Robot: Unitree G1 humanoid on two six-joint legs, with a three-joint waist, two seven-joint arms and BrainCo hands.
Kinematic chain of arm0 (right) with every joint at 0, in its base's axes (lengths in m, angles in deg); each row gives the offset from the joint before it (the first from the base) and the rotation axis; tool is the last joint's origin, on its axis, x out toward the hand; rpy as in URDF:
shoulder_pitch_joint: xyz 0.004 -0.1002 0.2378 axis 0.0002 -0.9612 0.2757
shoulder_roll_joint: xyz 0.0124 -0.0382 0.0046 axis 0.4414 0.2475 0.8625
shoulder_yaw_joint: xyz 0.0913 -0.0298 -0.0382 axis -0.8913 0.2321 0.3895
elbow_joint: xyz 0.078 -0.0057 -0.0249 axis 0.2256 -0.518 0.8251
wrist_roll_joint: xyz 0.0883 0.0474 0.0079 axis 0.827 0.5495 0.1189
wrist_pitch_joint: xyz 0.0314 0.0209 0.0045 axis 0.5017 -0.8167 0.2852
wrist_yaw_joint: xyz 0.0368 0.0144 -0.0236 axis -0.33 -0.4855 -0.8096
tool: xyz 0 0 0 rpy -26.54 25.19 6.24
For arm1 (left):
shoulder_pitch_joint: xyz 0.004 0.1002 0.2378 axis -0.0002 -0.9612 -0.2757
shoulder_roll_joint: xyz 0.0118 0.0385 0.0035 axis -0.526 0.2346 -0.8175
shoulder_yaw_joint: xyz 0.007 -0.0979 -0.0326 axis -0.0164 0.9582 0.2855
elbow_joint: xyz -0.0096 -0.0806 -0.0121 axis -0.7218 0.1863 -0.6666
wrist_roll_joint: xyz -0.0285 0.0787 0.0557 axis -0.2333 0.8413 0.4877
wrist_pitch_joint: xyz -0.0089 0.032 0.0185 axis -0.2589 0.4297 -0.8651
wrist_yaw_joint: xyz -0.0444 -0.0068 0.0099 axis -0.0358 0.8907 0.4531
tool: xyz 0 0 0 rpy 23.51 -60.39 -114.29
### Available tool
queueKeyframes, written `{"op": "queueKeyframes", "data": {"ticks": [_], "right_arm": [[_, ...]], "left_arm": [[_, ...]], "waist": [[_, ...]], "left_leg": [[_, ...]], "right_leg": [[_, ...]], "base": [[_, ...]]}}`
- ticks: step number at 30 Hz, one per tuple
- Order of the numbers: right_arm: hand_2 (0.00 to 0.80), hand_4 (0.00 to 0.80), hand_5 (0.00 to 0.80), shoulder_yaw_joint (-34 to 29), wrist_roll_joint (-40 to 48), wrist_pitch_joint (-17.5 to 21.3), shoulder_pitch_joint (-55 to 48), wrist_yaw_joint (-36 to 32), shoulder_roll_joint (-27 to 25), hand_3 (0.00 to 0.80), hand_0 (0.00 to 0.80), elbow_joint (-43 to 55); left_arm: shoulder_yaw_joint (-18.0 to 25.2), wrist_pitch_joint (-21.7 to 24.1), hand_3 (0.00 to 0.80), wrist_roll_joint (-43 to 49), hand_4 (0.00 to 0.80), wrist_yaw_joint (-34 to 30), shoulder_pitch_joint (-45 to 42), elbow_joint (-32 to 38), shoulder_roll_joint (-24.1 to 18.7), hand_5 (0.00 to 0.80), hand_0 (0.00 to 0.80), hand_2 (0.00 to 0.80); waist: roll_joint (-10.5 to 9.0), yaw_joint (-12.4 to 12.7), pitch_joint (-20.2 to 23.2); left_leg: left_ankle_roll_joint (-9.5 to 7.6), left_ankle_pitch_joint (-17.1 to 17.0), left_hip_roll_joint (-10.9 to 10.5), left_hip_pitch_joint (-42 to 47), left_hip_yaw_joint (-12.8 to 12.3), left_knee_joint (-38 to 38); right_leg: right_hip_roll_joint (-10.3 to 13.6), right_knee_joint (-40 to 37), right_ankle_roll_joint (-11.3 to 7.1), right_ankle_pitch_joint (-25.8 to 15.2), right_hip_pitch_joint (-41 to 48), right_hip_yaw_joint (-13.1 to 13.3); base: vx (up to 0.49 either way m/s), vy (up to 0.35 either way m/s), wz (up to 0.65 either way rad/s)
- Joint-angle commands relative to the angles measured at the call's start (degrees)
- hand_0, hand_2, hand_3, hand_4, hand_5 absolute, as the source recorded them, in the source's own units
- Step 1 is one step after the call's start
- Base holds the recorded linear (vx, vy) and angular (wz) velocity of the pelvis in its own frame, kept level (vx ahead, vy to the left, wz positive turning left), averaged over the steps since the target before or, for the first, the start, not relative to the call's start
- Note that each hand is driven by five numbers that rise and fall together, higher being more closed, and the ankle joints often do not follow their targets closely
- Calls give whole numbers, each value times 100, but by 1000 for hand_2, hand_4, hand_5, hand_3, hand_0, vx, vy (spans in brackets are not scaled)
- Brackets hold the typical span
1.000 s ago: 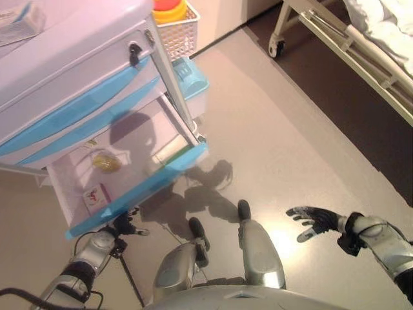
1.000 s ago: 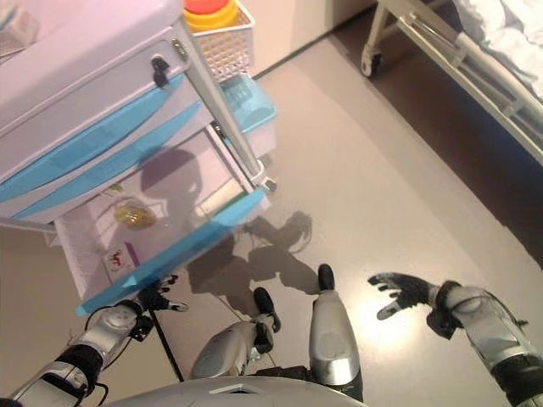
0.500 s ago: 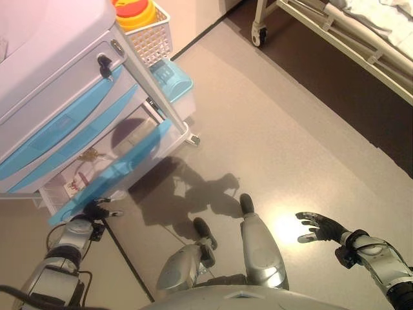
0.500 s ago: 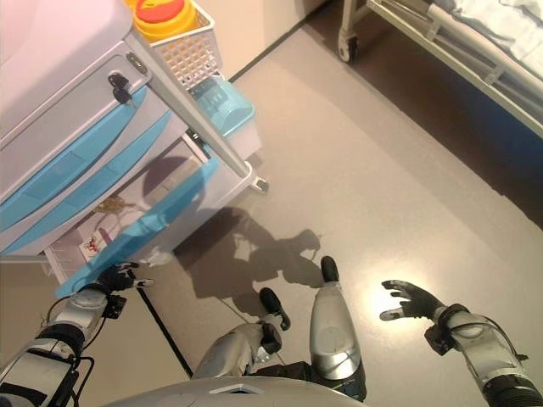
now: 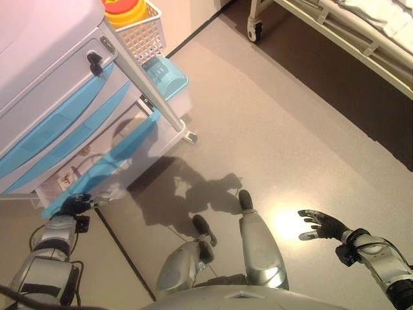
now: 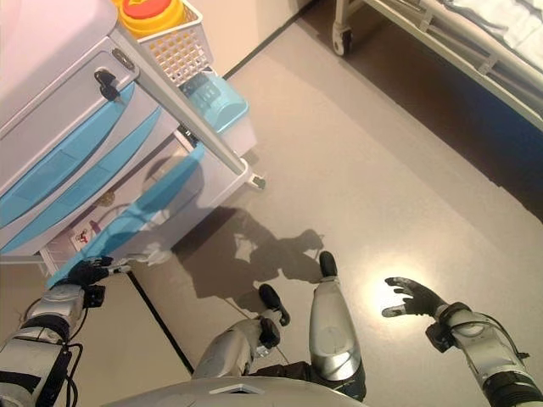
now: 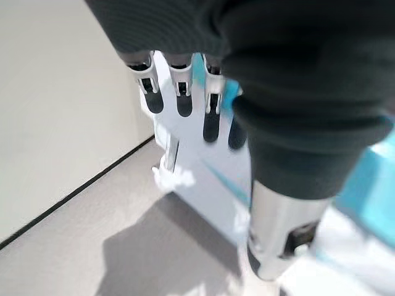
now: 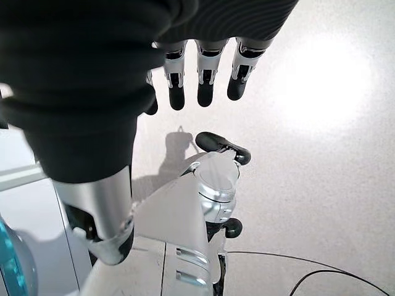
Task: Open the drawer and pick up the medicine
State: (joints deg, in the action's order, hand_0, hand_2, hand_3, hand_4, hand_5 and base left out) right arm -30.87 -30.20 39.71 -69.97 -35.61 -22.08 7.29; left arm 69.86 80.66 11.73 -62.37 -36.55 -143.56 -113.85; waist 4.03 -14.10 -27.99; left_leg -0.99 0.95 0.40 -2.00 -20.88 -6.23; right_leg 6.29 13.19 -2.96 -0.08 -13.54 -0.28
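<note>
**Bottom drawer partly open, both hands empty**

Nearest the camera, at about 4 o'clock in the left eye view, the right hand (image 5: 321, 225) hangs over the bare floor (image 5: 277, 135), well apart from the cart. Its fingers (image 8: 207, 86) are straight and spread and have hold of nothing. At about 8 o'clock, the left hand (image 5: 72, 205) sits at the near corner of the bottom drawer (image 5: 97, 173). In the left wrist view its fingers (image 7: 179, 92) point straight toward the cart, open and holding nothing; whether the tips touch the drawer front cannot be told.

The bottom drawer stands partly pulled out from the medical cart (image 5: 58, 84), its blue front slanting from 8 o'clock toward the centre. Inside the white tray, a small medicine box (image 5: 65, 179) with red print lies near the left end, with a small yellowish packet (image 5: 84, 152) farther back; its nature cannot be told. Above are two shut drawers with blue fronts, and a key (image 5: 95, 62) in the lock of the top panel.

Farther off, at about 11 o'clock, a white mesh basket (image 5: 143, 35) on the cart's side holds a yellow container with a red lid (image 5: 122, 8); a blue-lidded bin (image 5: 166, 79) hangs below it. At 1 to 2 o'clock stands a wheeled bed (image 5: 335, 32).
</note>
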Motion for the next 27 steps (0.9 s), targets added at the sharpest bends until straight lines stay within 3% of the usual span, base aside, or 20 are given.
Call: {"op": "queueKeyframes", "data": {"ticks": [1,9,10,18,23,27], "right_arm": [[0,0,0,294,131,235,-40,192,143,0,0,-7],[0,0,0,400,334,302,54,527,319,0,0,-51],[0,0,0,413,342,305,64,535,324,0,0,-58],[0,0,0,568,360,392,90,570,363,0,0,81],[0,0,0,455,355,413,80,616,363,0,0,124],[0,0,0,479,327,554,150,620,302,0,0,82]], "left_arm": [[536,171,0,-617,0,361,97,-288,-844,0,0,0],[576,408,0,-1081,0,-176,584,-228,-1132,0,0,0],[519,421,0,-1119,0,-292,673,-238,-1159,0,0,0],[-104,368,0,-952,0,-770,1272,298,-1319,0,0,0],[-453,470,0,-334,0,-716,1254,771,-1152,0,0,0],[-655,324,0,-329,0,-413,1716,538,-1253,0,0,0]], "waist": [[-337,35,33],[-449,87,-164],[-444,72,-178],[-512,82,-181],[-531,93,-181],[-560,25,-181]], "left_leg": [[-67,786,-65,-741,502,-1161],[-121,831,-6,-1043,489,-1399],[-97,981,-14,-1030,539,-1455],[-194,1085,-4,-1580,523,-1733],[-202,1065,-16,-1643,494,-1699],[-220,1062,29,-1707,450,-1713]], "right_leg": [[321,1008,-278,610,-321,-215],[294,1129,-320,468,-610,-173],[291,1219,-372,596,-623,-139],[214,1405,-435,385,-1196,-32],[200,1300,-461,310,-1226,-54],[178,1404,-474,185,-1370,-15]], "base": [[0,0,0],[-27,1,3],[32,65,-1],[-31,-4,2],[-5,-9,0],[0,0,0]]}}
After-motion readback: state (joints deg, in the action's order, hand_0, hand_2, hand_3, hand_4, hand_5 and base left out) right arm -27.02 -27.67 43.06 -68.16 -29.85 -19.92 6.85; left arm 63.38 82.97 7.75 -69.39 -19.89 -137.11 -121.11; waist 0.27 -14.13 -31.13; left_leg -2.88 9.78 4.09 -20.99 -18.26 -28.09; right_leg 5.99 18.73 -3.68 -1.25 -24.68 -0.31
